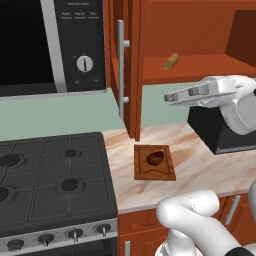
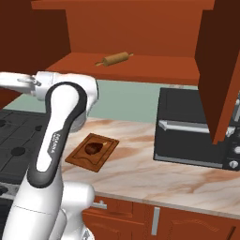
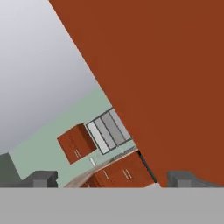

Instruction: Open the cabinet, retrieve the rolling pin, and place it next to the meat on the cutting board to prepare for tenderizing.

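Left base view: cabinet (image 1: 131, 60) open; pin (image 1: 171, 61) on shelf; meat (image 1: 155, 158) on board (image 1: 154, 162), on counter (image 1: 200, 165).
Right base view: pin far back on shelf, above board.
Hand view: pincer (image 3: 113, 178) tips apart, empty, near door.

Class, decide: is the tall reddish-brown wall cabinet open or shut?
Open. The tall reddish-brown wooden wall cabinet has both doors swung aside, exposing its shelf with the light-tan wooden rolling pin.
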Tool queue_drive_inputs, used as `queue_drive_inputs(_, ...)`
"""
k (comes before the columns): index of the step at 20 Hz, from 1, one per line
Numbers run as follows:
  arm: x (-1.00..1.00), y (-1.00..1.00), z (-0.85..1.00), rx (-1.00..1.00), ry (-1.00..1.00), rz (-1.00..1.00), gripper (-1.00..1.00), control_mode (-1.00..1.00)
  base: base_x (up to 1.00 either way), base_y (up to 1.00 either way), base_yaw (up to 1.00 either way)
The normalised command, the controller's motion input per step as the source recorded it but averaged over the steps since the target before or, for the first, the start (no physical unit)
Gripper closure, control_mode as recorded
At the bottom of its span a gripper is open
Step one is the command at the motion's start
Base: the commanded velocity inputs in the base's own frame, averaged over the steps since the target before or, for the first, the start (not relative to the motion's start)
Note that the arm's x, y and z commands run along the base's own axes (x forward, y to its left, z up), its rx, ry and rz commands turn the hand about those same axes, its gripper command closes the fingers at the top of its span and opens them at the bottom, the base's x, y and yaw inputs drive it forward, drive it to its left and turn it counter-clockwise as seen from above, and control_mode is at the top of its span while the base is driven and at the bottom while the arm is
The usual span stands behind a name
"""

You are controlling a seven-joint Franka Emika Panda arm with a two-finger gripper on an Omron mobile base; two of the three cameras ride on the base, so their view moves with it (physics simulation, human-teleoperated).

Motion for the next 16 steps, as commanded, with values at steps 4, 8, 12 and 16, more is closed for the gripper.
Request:
queue_drive_inputs(4,0.00,-0.22,0.03,-0.14,0.00,-0.34,-1.00,-1.00,0.00,0.00,0.00)
queue_drive_inputs(8,0.00,-0.28,0.00,-0.19,0.00,-0.42,-1.00,-1.00,0.00,0.00,0.00)
queue_drive_inputs(12,0.06,-0.21,0.00,-0.21,0.02,-0.44,-1.00,-1.00,0.00,0.00,0.00)
queue_drive_inputs(16,0.36,-0.03,0.08,-0.22,0.08,-0.43,-1.00,-1.00,0.00,0.00,0.00)
